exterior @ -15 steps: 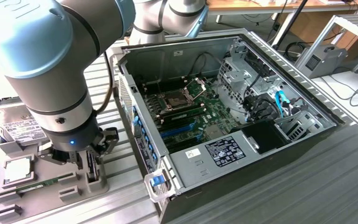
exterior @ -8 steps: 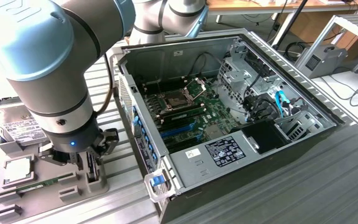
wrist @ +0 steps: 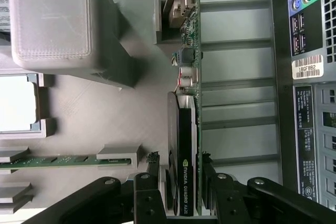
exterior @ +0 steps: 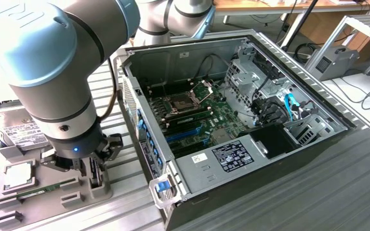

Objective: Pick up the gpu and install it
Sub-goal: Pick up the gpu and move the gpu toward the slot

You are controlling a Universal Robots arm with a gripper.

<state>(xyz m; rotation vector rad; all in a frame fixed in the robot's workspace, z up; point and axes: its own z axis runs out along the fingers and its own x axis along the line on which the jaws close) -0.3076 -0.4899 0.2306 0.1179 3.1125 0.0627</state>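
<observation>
Your gripper (wrist: 180, 169) is down over the gpu (wrist: 188, 129), one finger on each side of the cooler end. It's part open. I can see a thin gap on the fan side, so I'd call it not clamped yet.

The gpu stands on edge in its slot in the grey holder (exterior: 50, 192) on the surface, at the exterior view's left, just beside the case (exterior: 249, 159). It isn't lifted, and the bracket end sits at the far post of the holder.

Progress is early: you're at the grasp. Pick-up, the carry to the case and seating on the board (exterior: 201, 118) are all left. The case side is off and the board is exposed.
</observation>
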